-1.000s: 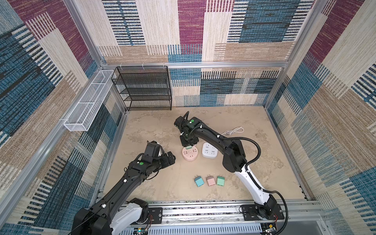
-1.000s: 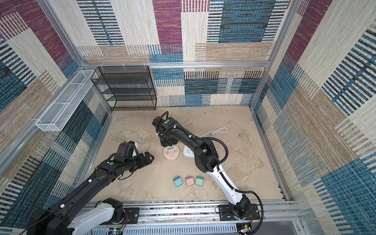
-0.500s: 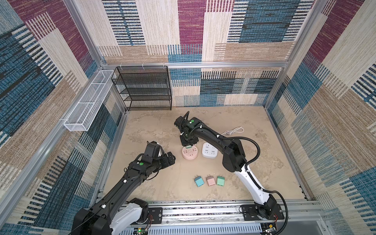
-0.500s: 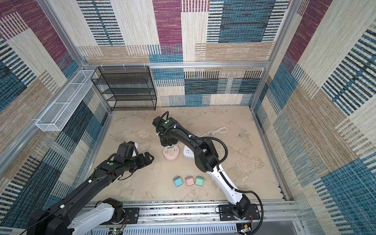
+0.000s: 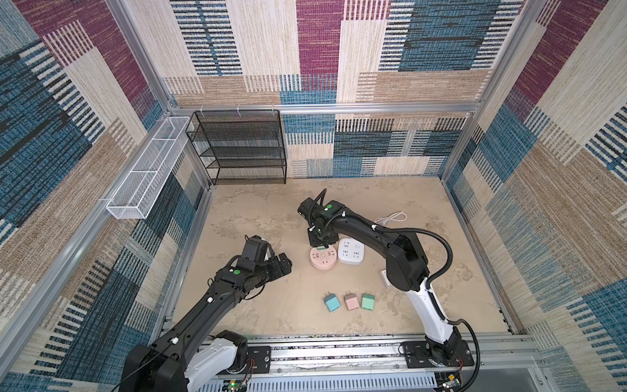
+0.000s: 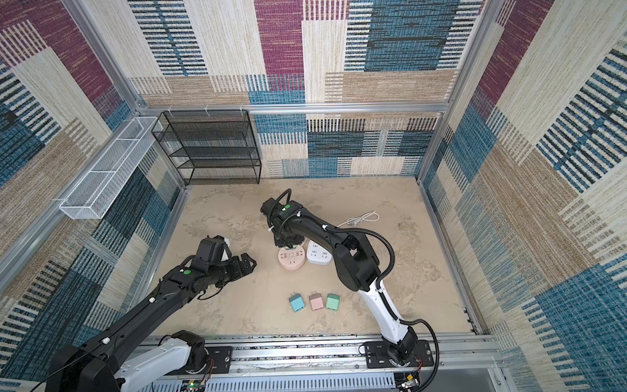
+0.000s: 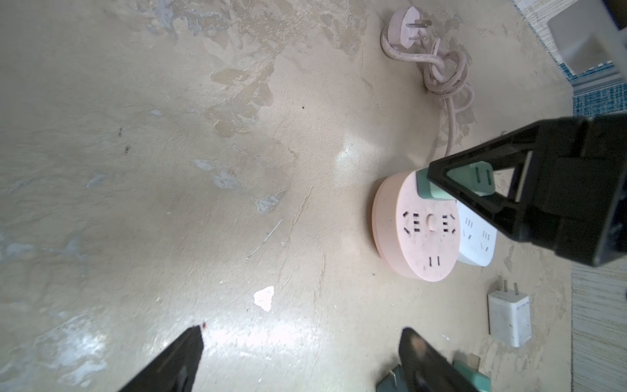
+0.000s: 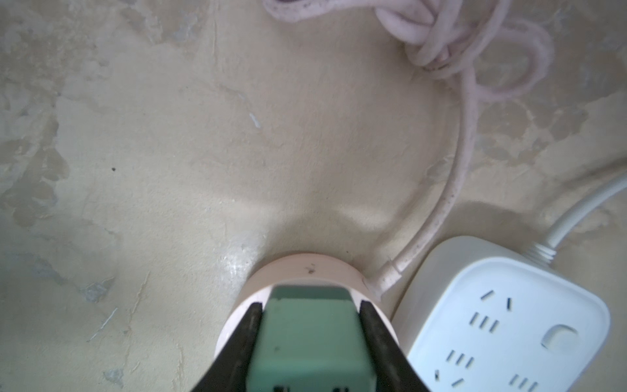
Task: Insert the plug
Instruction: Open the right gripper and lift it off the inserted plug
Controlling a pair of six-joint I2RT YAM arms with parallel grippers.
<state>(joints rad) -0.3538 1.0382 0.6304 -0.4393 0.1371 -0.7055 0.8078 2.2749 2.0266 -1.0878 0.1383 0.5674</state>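
between the fingers of our right gripper sits the plug, a green block pinched on two opposite sides. the jaws are narrow, closed to the plug's width. its long axis runs the way the fingers point, so plug and fingers aim as one at what lies just past the tips: the pink socket.

in the left wrist view the plug's front end meets the socket's face near the rim and stands square to it. no prongs show, so we judge it in or nearly in, though we cannot tell how deep.

the coming move turns on that line. the socket is straight ahead of the tips and the plug's axis is square to its face, so any last press should run along the fingers. a sideways lean might tip or slide the round socket.

just beside the jaws, close against the pink socket, lies the white socket. beyond the tips the pink cord curls away.

further out, our left gripper hangs well apart, jaws wide and empty, so the right arm is much the nearer. farthest off, back toward the right arm's base, three spare plugs lie in a row on the table.
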